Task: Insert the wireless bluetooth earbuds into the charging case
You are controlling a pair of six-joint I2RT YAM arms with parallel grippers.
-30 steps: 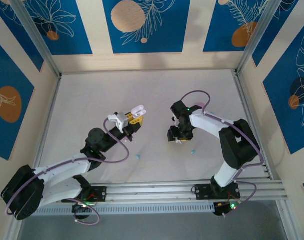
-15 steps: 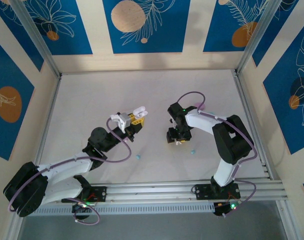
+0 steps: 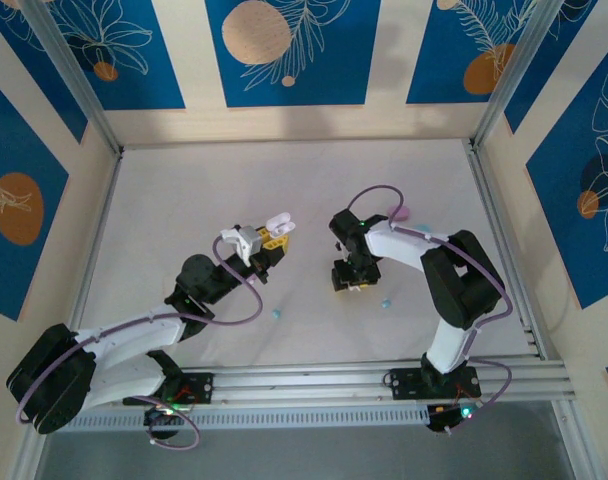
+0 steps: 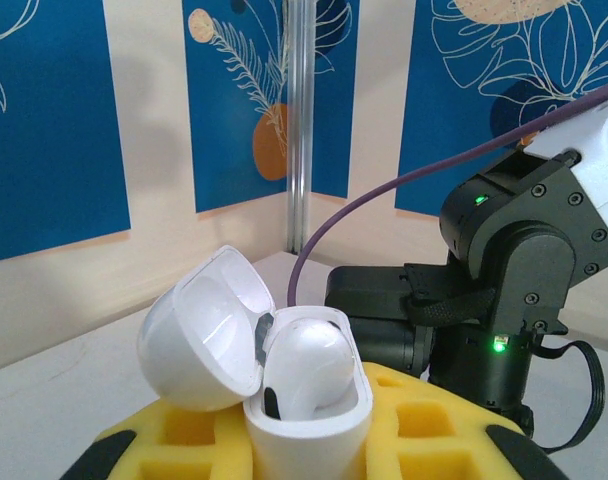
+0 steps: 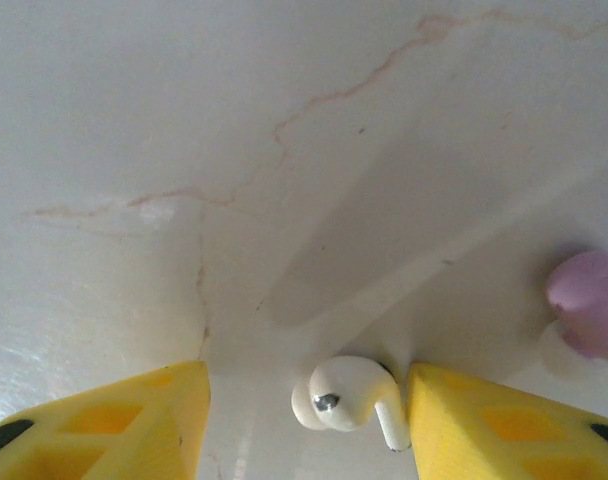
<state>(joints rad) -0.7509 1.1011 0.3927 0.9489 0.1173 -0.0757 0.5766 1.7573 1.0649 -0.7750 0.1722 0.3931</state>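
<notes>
Top external: left gripper point(image 3: 265, 240) is clamped on the white charging case point(image 3: 276, 223), lid flipped open, held above the table point(image 3: 184, 190) near centre. Right gripper point(image 3: 350, 284) sits at 3 o'clock of it, pointing down at the surface.

Left wrist: case point(image 4: 309, 415) stands upright between the yellow fingers point(image 4: 429, 425). Lid point(image 4: 199, 335) hangs open toward 10 o'clock. A white earbud sits in the well. The right arm's black wrist point(image 4: 504, 250) is close behind at 2 o'clock, green LED lit.

Right wrist: right gripper point(image 5: 306, 388) is released, yellow fingers point(image 5: 134, 420) spread wide. One white earbud point(image 5: 346, 392) lies on the table between them, stem just beside the 3 o'clock finger, well apart from the other. Not pinched. A pink rounded item point(image 5: 589, 315) is at the frame's 3 o'clock edge.

Loose items, top external:
- teal earbud point(image 3: 276, 313) at 6 o'clock of the left gripper
- second teal earbud point(image 3: 385, 301) at 4 o'clock of the right gripper
- pink item point(image 3: 401, 212) at 1 o'clock of the right gripper, partly behind the purple cable point(image 3: 374, 190)
</notes>
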